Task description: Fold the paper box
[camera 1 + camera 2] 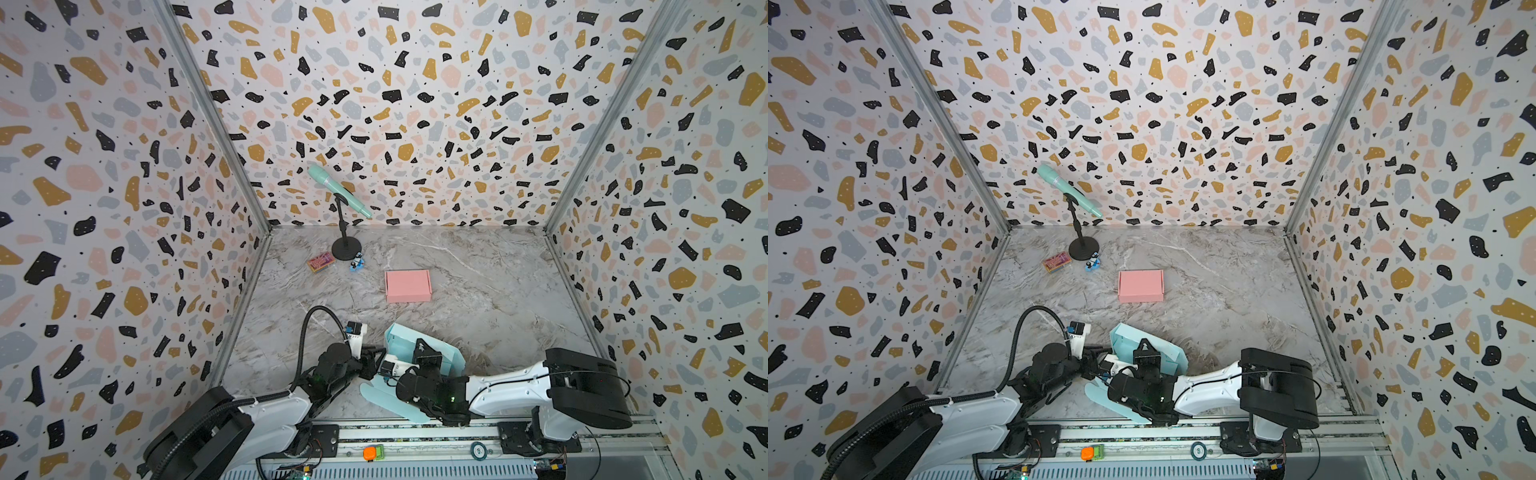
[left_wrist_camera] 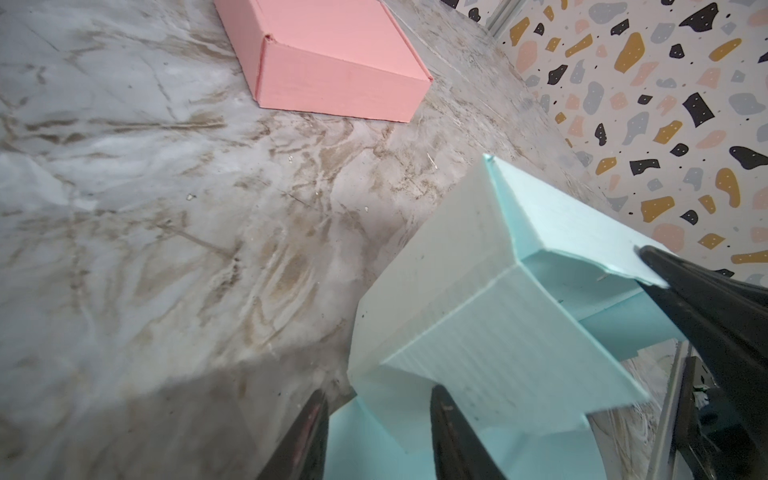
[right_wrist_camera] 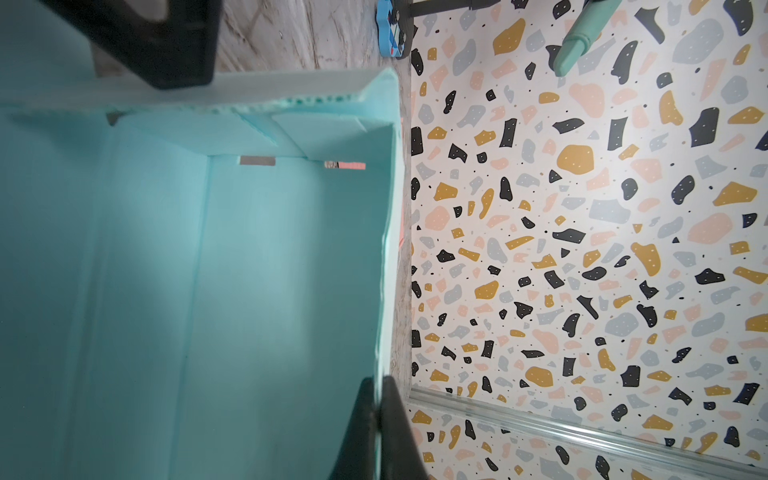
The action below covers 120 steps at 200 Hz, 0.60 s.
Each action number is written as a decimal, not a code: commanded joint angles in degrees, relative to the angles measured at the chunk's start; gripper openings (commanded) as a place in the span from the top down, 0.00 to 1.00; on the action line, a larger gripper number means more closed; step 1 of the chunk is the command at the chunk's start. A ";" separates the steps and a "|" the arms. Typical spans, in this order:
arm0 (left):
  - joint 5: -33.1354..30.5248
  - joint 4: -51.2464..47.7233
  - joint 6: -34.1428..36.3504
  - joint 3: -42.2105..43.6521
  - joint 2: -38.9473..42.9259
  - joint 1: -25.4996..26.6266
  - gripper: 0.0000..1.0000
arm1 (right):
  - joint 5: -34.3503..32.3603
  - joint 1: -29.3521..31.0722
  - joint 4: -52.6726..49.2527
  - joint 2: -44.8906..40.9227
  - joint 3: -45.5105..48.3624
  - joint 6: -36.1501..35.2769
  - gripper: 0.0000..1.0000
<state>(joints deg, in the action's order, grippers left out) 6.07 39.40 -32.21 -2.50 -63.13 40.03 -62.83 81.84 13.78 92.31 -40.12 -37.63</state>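
The paper box (image 1: 398, 338) (image 1: 1124, 336) is light teal and partly folded, and it stands tilted near the table's front middle. Its rounded flaps (image 1: 384, 400) lie flat toward the front rail. My right gripper (image 3: 379, 384) (image 1: 420, 344) is shut on the top edge of one upright box wall (image 3: 386, 249). The right wrist view looks into the box's hollow inside. My left gripper (image 2: 380, 432) (image 1: 372, 356) is at the box's left corner. Its fingers (image 2: 451, 436) stand apart with a teal flap between them, not pinched. The right gripper's finger (image 2: 706, 316) shows on the box's far wall.
A closed pink box (image 1: 407, 286) (image 2: 332, 62) lies behind the teal one at mid-table. A teal microphone on a black stand (image 1: 344, 232), a small blue toy (image 1: 357, 264) and a colourful packet (image 1: 321, 262) sit at the back left. Patterned walls enclose three sides.
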 commanded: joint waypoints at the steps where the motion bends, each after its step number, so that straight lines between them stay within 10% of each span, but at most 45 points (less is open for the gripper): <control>1: -3.59 4.65 1.73 0.72 1.16 1.44 0.56 | 3.67 1.04 -1.30 0.51 0.79 -0.34 1.00; 120: -7.03 9.32 7.33 -3.01 -5.45 2.75 0.51 | 4.36 2.09 -1.37 0.15 0.96 -0.17 1.00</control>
<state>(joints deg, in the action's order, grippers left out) -0.12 44.14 -27.22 -3.25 -67.07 42.33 -62.81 83.26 14.17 92.31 -40.01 -37.63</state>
